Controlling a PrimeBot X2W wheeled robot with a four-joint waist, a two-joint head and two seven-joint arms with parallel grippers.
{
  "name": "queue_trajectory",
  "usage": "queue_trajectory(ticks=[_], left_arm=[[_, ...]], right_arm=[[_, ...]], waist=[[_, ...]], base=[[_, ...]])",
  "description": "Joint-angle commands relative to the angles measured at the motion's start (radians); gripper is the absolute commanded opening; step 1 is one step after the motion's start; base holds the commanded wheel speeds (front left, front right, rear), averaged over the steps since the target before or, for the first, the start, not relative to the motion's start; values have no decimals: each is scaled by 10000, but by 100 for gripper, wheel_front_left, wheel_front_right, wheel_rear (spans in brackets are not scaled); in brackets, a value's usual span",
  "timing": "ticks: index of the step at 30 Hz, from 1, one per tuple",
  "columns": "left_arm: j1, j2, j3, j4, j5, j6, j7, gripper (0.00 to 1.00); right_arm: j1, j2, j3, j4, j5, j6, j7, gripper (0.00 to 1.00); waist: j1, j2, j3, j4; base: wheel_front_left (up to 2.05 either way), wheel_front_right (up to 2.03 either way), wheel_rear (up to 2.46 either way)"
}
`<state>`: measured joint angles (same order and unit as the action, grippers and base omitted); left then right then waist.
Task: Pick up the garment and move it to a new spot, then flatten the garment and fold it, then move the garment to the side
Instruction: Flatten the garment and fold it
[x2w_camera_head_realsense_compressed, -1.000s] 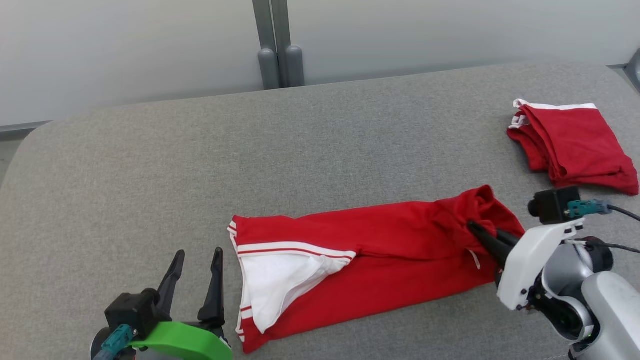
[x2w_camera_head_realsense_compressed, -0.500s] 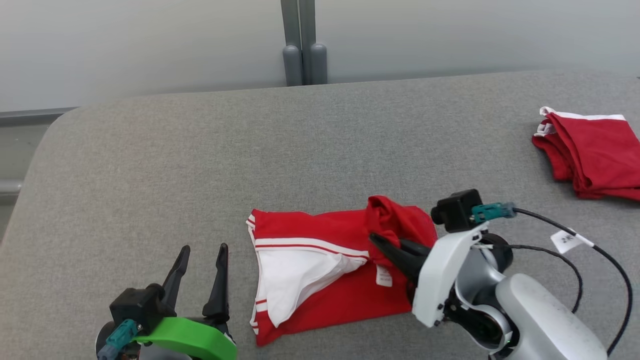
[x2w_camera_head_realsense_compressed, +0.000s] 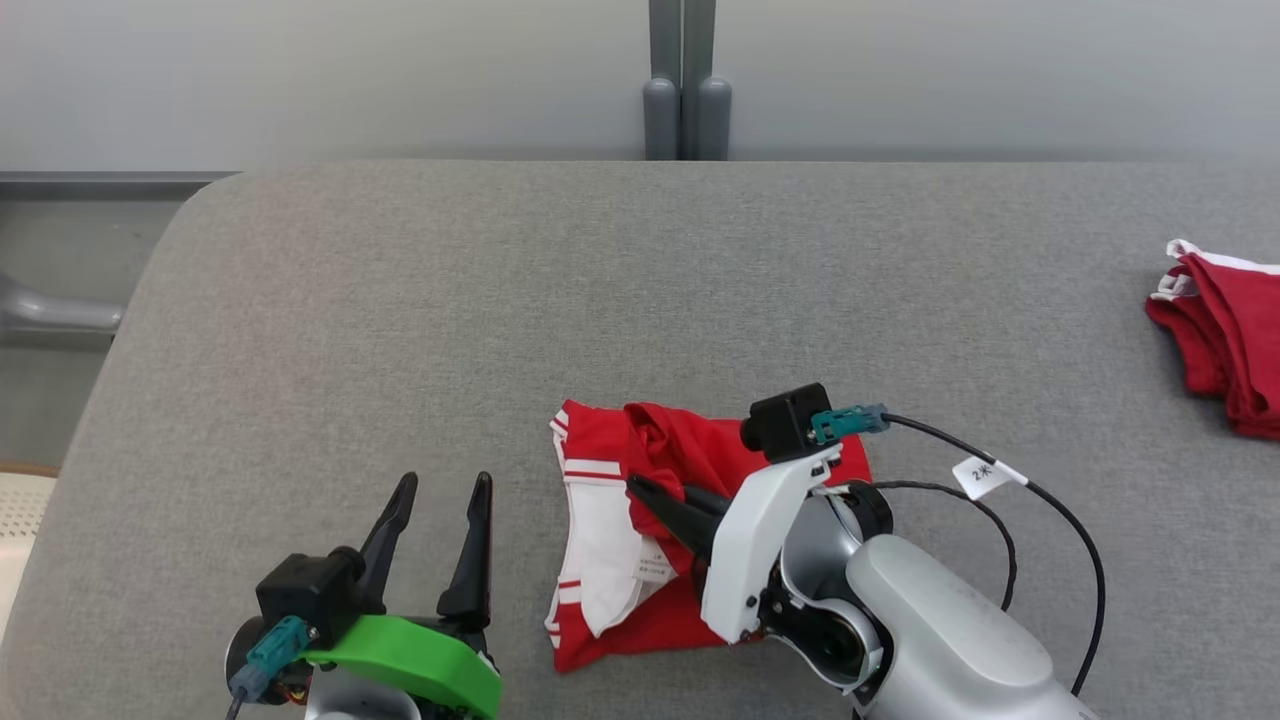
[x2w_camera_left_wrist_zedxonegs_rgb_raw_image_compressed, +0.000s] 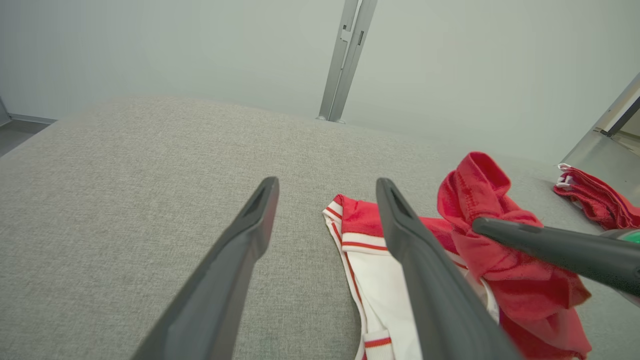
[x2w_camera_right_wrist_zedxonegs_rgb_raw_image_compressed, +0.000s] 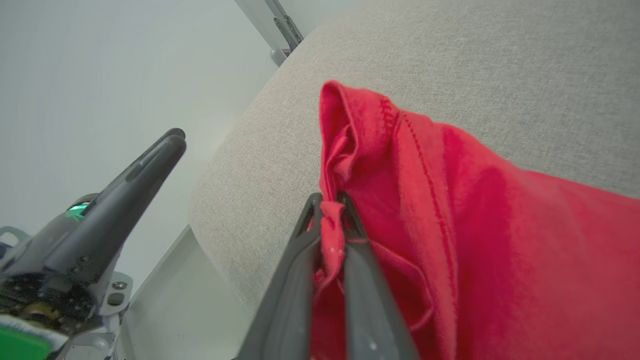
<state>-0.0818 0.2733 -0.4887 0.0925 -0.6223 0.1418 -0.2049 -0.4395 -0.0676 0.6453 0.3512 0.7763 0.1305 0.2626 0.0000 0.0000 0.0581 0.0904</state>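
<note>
The right hand (x2w_camera_head_realsense_compressed: 640, 487), clenched on the red, white-panelled jersey garment (x2w_camera_head_realsense_compressed: 690, 445), has swept its end from 3 toward 9 o'clock. The garment now lies doubled at 6 o'clock on the grey fabric desk (x2w_camera_head_realsense_compressed: 400, 300), so the fold looks nearly made. At 7 o'clock the left hand (x2w_camera_head_realsense_compressed: 443, 482) waits released.

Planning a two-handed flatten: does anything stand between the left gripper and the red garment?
Nothing visible does. Only bare grey surface lies between the open left gripper and the striped edge of the garment. The right gripper is shut on its bunched red end; the folded red pile sits far right.
</note>
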Motion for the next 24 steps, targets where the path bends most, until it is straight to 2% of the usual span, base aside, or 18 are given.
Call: queue_trajectory(ticks=[1,9,10,11,12,13,24], left_arm=[[-176,13,-8,41,79,-11,-13,100],[-330,-52,-144,215,86,-82,-17,100],[-349,-66,-157,237,85,-79,-23,100],[-357,-79,-173,260,86,-84,-28,100],[-352,-89,-182,281,84,-83,-37,100],[-344,-93,-189,294,82,-79,-40,100],[-429,-103,-328,402,116,-86,-48,100]], right_arm=[[-262,61,85,300,61,3,-197,0],[-1023,161,918,1769,976,3,-1000,0],[-1101,158,1086,1910,1234,3,-1095,17],[-1174,158,1210,2047,1481,3,-1206,40],[-1270,159,1344,2195,1701,3,-1305,91],[-1356,161,1461,2291,1834,3,-1390,100],[-2315,160,2402,2832,3047,3,-2879,100]], waist=[[0,0,39,301],[0,0,64,723],[0,0,64,755],[0,0,62,779],[0,0,58,794],[0,0,57,799],[0,0,48,509]], base=[[0,0,0],[0,0,0],[0,0,0],[0,0,0],[0,0,0],[0,0,0],[0,0,0]])
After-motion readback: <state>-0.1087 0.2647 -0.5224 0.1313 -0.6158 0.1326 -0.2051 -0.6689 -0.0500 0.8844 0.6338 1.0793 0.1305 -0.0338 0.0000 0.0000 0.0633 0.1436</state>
